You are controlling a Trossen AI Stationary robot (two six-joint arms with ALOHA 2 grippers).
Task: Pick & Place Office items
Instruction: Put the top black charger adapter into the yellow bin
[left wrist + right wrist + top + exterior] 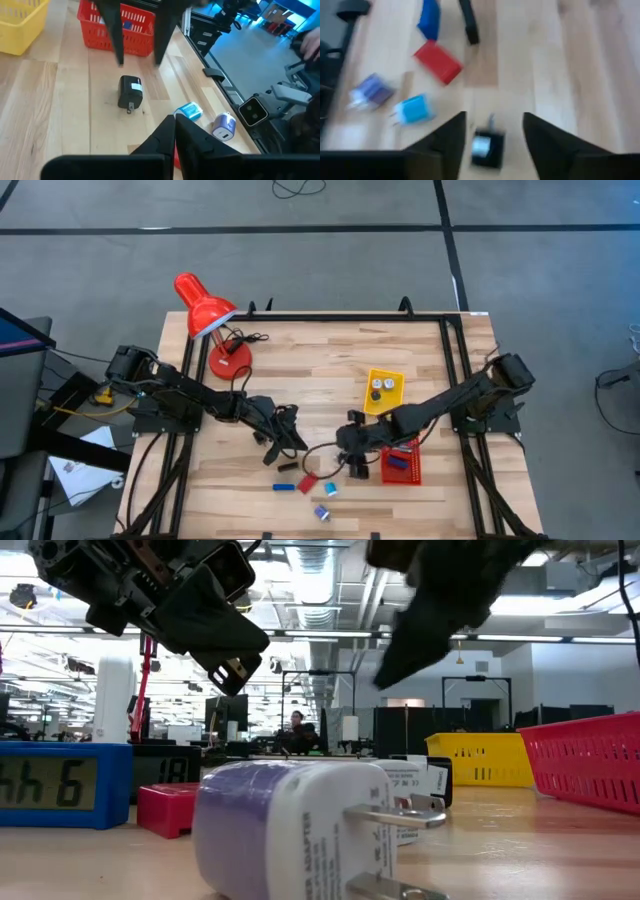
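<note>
Behind the wooden table lay an open workroom with grey flooring. Right gripper: jaws apart, holding nothing, poised directly over a black charger resting on the wood just beside the red basket. Left gripper: jaws pressed together with nothing between them, hovering near the table's middle and aimed toward the same charger. Outward from these, toward the table's front edge, lay a red block, a blue bar, a short black bar, a light-blue charger and a purple-and-white charger. Progress, as judged: partial. The red basket already held blue pieces, and the yellow tray held three small round items; six or so pieces remained loose on the table. Orientation: the black charger lay flat, its prongs pointing away from the basket, its long axis running roughly toward the basket. The blue bar's long axis ran roughly along the table's front edge. A red desk lamp stood at the far left corner.
</note>
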